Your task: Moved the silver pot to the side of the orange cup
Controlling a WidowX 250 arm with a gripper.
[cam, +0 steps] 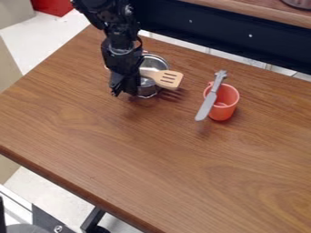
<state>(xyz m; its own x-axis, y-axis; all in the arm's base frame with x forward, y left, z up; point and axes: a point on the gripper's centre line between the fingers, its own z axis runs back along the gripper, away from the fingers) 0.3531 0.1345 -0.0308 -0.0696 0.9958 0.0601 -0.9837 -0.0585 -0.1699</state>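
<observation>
The gripper (125, 90) hangs at the upper left of the table, in front of the left part of the silver pot (147, 90) and hiding that part. Whether it touches the pot I cannot tell. A wooden slotted spatula (169, 79) lies across the pot's opening, its slotted head sticking out over the right rim. To the right stands the orange cup (224, 108), apart from the pot, with a grey knife (208, 105) resting slantwise across its top.
The wooden table (176, 168) extends in front of the pot and cup. Behind it runs a dark panel (224, 34) under a wooden shelf (267, 11), with a metal object (298, 3) at the top right.
</observation>
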